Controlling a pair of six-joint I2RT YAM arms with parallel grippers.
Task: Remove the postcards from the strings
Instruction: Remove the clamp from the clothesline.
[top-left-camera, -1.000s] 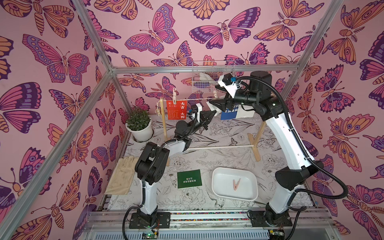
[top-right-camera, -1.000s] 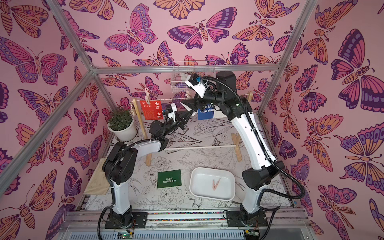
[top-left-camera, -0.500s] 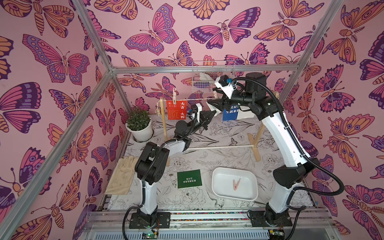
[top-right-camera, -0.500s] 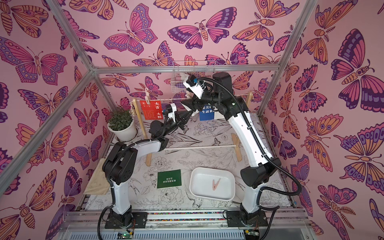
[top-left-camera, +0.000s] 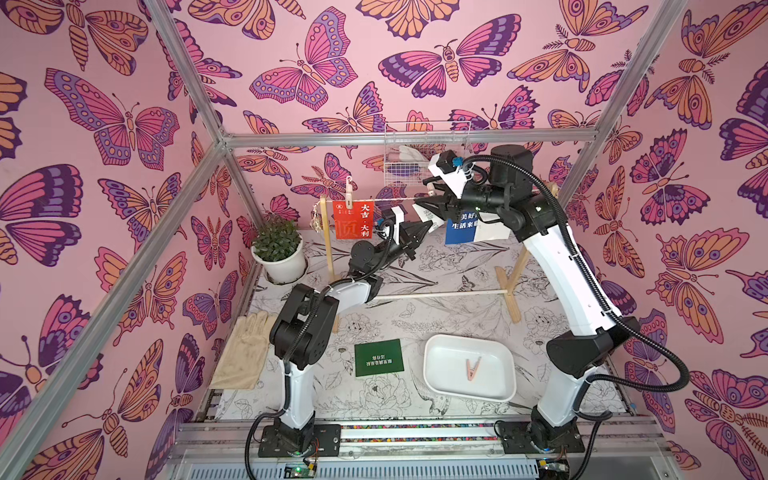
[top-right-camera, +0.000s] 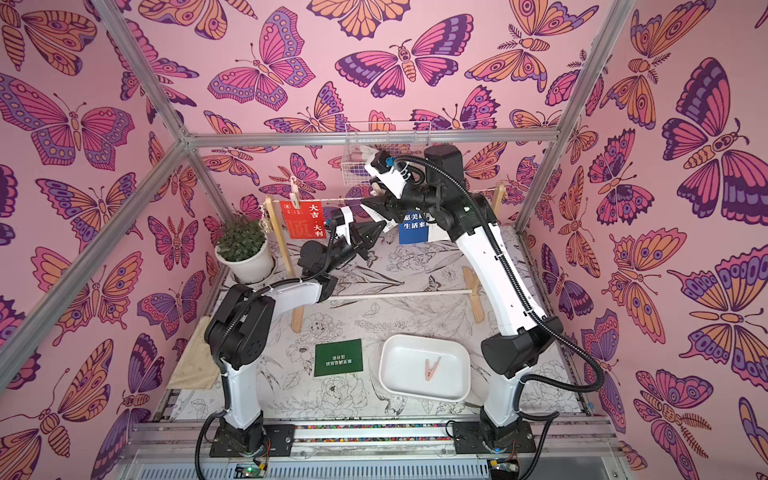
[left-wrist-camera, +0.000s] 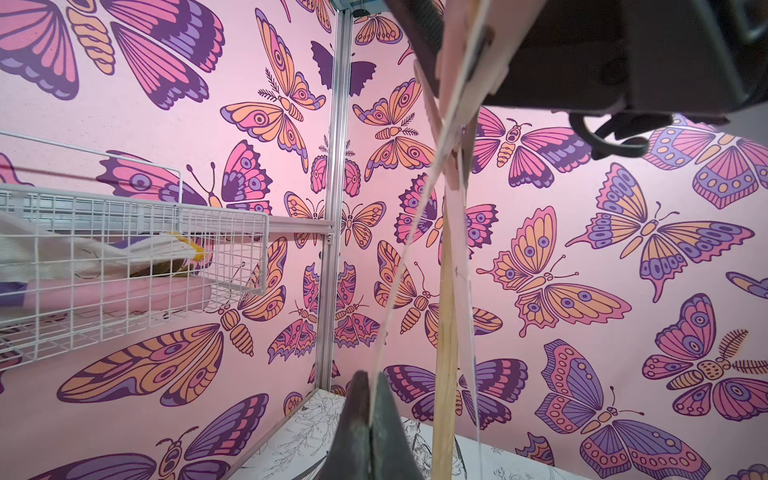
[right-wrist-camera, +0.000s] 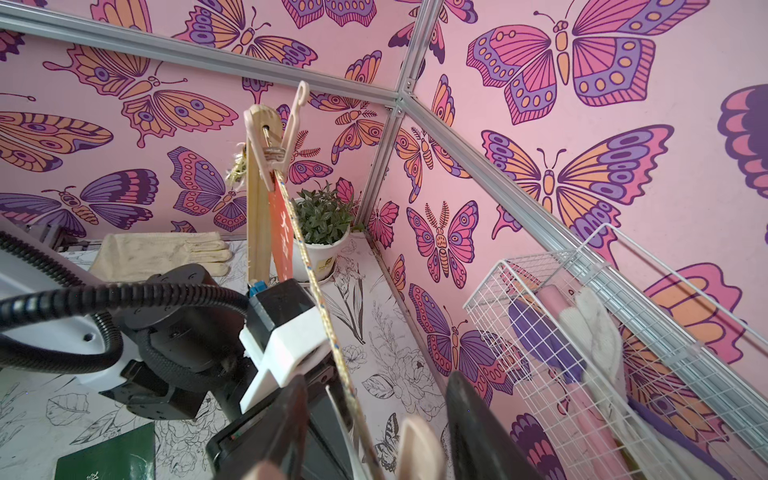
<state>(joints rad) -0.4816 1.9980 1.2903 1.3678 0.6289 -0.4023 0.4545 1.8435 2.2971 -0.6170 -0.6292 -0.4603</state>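
A table (top-left-camera: 457, 324) covered in black-and-white flower drawings is seen in a room of pink butterfly walls (top-left-camera: 104, 208), and on it a dark green postcard (top-left-camera: 379, 357) is laid flat beside a white tray (top-left-camera: 440, 380) with a loose peg (top-left-camera: 473, 369) in it. The string (top-left-camera: 395, 203) is stretched high between wooden posts (top-left-camera: 328, 249), and a red postcard (top-left-camera: 352, 220) and a blue postcard (top-left-camera: 459, 232) are hung from it. The left tool (top-left-camera: 428, 226) is pressed together on the bottom edge of a white postcard (top-left-camera: 435, 219), while the right tool (top-left-camera: 417, 201) is spread around a clipped peg (right-wrist-camera: 415, 444) at the string.
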